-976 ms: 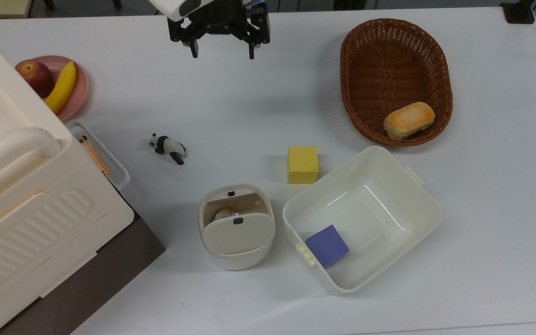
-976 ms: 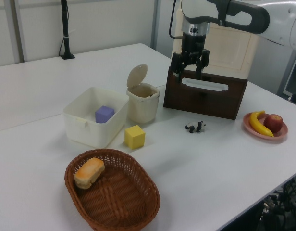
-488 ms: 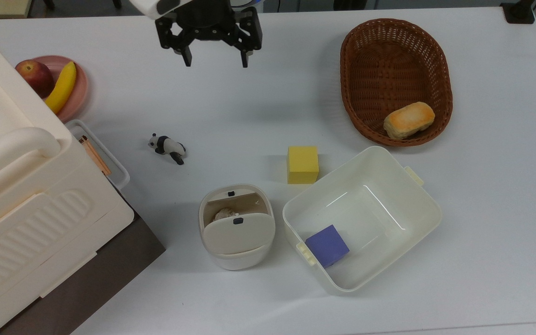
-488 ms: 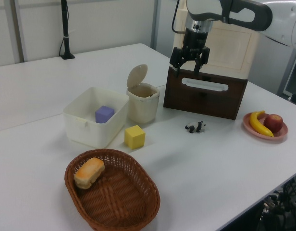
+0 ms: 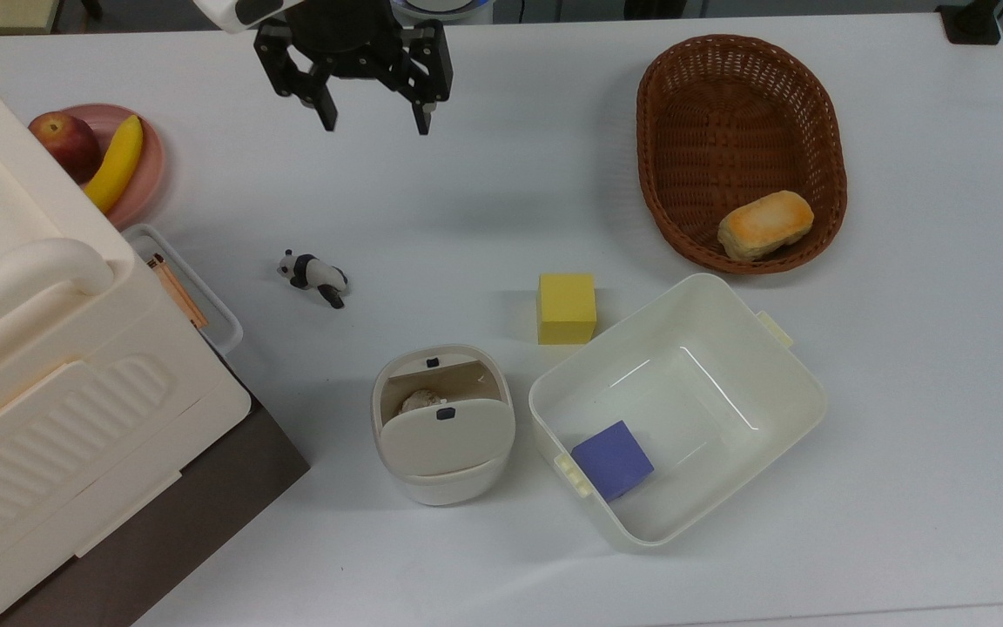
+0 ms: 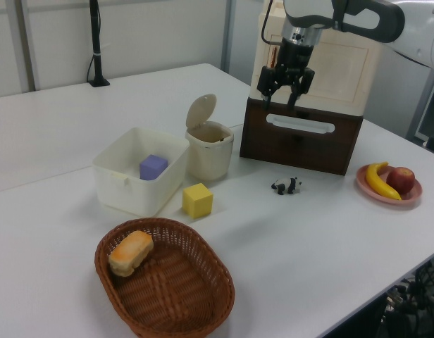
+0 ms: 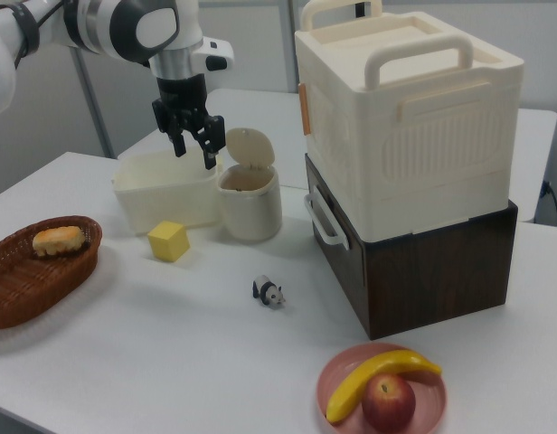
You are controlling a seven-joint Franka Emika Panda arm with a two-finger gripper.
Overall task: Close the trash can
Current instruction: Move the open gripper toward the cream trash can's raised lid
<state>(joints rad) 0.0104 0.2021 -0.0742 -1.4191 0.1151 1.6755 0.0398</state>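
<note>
My end effector (image 5: 373, 122) hangs above the white surface (image 5: 501, 157) w/ fingers spread, nothing between them; in the top view it's near the upper edge, well apart from the trash can (image 5: 442, 424). In the left view the end effector (image 6: 282, 102) sits in front of the big cream box (image 6: 344, 67) on its dark brown base (image 6: 301, 144); in the right view it (image 7: 194, 148) shows above the white tub (image 7: 165, 194), just left of the can's raised lid (image 7: 249, 147). Trash can stands upright on the surface, lid tipped up, opening exposed, some crumpled stuff inside. It's just beside the tub, which holds a purple cube (image 5: 613, 459). Yellow cube (image 5: 567, 308) near both. Panda figure (image 5: 313, 274) lies btwn me and the can. Basket (image 5: 741, 152) w/ bread (image 5: 765, 225) well apart; pink plate (image 5: 149, 165) w/ apple (image 5: 66, 144) & banana (image 5: 117, 164).
</note>
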